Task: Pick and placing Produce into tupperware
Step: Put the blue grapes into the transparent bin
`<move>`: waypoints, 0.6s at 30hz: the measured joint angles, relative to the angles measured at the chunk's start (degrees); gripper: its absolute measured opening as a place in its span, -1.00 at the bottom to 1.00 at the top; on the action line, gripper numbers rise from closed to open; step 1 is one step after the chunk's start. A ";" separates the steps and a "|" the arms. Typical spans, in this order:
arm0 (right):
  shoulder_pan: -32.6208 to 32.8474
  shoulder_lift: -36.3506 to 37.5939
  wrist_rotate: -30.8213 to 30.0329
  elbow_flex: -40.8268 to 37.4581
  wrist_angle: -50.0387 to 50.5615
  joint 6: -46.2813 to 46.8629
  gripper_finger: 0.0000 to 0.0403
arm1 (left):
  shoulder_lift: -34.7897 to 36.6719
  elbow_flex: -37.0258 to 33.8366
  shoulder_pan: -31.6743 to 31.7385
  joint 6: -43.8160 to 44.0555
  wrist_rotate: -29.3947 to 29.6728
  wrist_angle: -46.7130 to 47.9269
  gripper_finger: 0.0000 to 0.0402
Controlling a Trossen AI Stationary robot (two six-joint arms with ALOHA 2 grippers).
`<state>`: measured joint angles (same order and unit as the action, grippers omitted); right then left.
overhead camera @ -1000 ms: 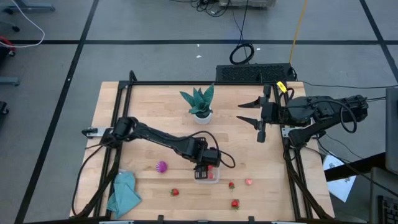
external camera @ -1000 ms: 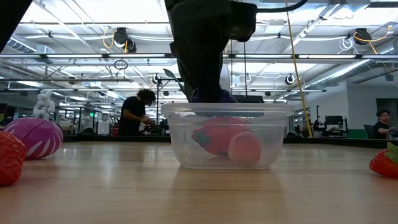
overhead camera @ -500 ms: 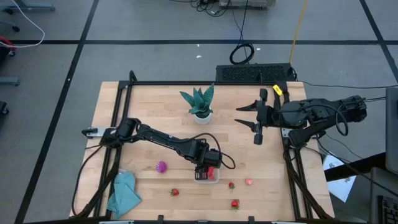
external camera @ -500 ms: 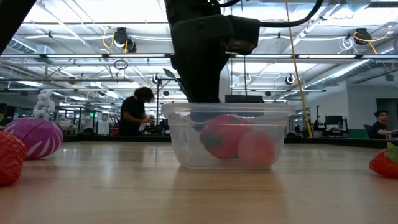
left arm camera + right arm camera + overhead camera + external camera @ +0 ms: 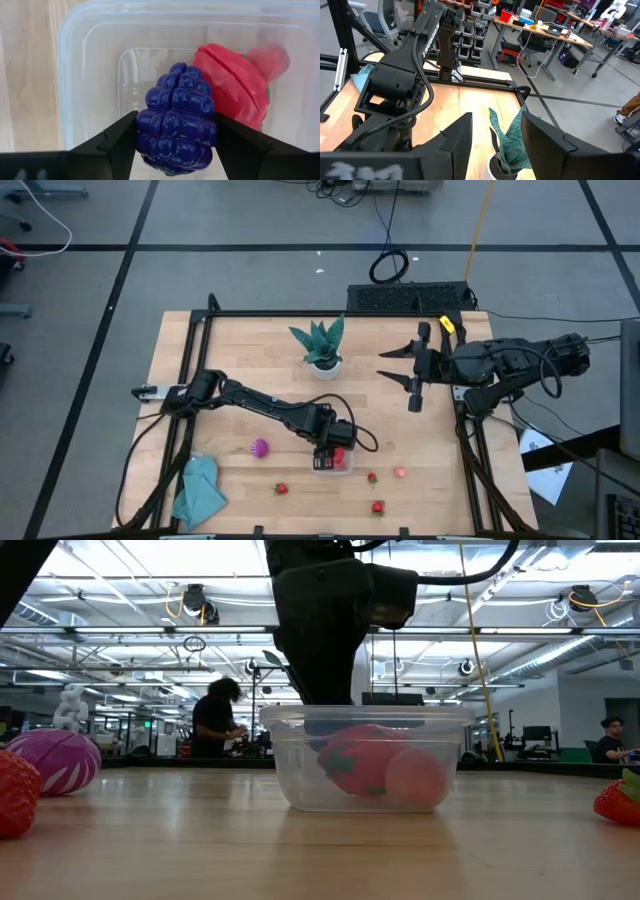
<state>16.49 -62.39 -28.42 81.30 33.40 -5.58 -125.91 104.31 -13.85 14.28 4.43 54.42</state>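
Note:
The clear tupperware [image 5: 333, 462] stands near the table's front edge. Inside lie a red fruit with green tips and a pale pink fruit [image 5: 415, 778]. My left gripper [image 5: 175, 145] reaches down into its opening, shut on a dark purple fruit [image 5: 177, 120] beside the red fruit. A magenta fruit [image 5: 260, 448], three strawberries [image 5: 281, 489] [image 5: 372, 477] [image 5: 378, 507] and a pale pink piece [image 5: 400, 473] lie loose on the table. My right gripper [image 5: 395, 364] hangs open, high over the table's far right. My left gripper pinches the dark purple fruit by its two opposite sides [image 5: 145, 125] between its two fingers. The fingers come from above, pointing down into the tupperware. The fruit sits between the container's walls, against the red fruit; whether it rests on the bottom, I cannot tell.
A green plant in a white pot [image 5: 322, 345] stands at the far middle of the table. A teal cloth [image 5: 198, 490] lies at the near left corner. A black frame [image 5: 200, 360] runs along the table's edges. People work in the room behind.
My left gripper has sunk a little with the purple fruit, which no longer shows above the tupperware's rim in the low view. The red fruit and the pink fruit inside have slid slightly toward the table's right.

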 joint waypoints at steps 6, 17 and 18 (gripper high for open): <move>0.00 0.00 0.02 0.00 -0.17 -0.02 -0.21 | 0.00 0.00 0.00 0.02 -0.02 0.00 0.18; 0.00 0.00 0.01 0.00 -0.19 -0.02 -0.21 | 0.02 0.00 0.00 -0.22 -0.09 -0.02 0.20; 0.00 0.00 0.02 0.00 -0.19 -0.02 -0.21 | 0.02 0.00 0.00 -0.24 -0.09 -0.02 0.22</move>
<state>16.49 -62.39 -28.40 81.30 33.21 -5.61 -125.89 104.31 -13.85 14.04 4.34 54.39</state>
